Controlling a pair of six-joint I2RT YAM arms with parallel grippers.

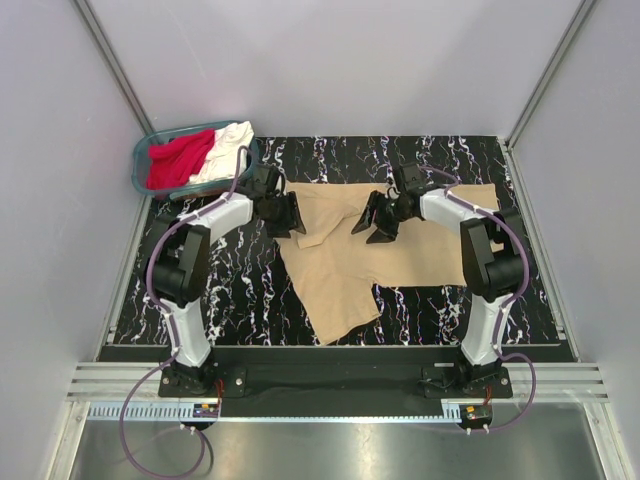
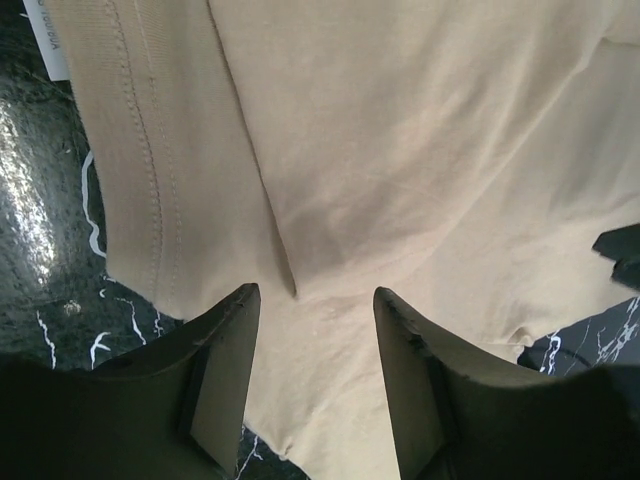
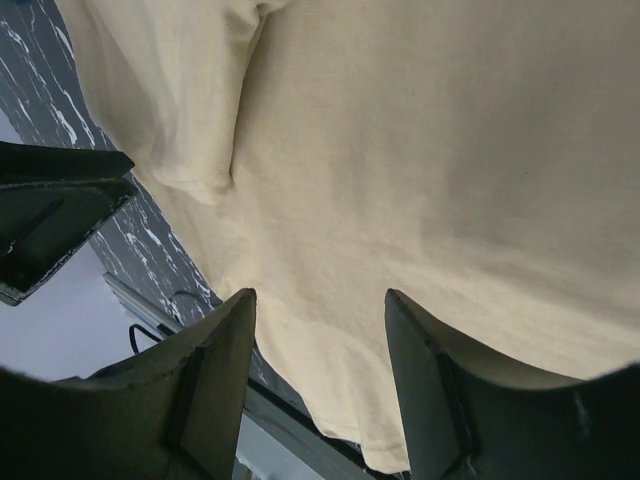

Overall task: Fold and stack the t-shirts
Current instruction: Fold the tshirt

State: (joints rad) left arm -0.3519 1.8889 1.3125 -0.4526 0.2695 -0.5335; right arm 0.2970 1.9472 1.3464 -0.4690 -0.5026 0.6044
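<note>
The tan-beige t-shirt (image 1: 350, 250) lies spread on the black marble table, one part reaching toward the near edge. It fills the left wrist view (image 2: 400, 150) and the right wrist view (image 3: 420, 150). My left gripper (image 1: 287, 216) is open over the shirt's left edge, nothing between its fingers. My right gripper (image 1: 376, 222) is open over the shirt's middle, also empty. The red t-shirt (image 1: 178, 160) and the white t-shirt (image 1: 228, 148) lie bunched in the teal basket (image 1: 143, 152) at the far left.
The black marble tabletop (image 1: 240, 290) ends at a metal rail along the near side. White enclosure walls stand at the left, right and back. The right gripper's finger shows at the right edge of the left wrist view (image 2: 622, 250).
</note>
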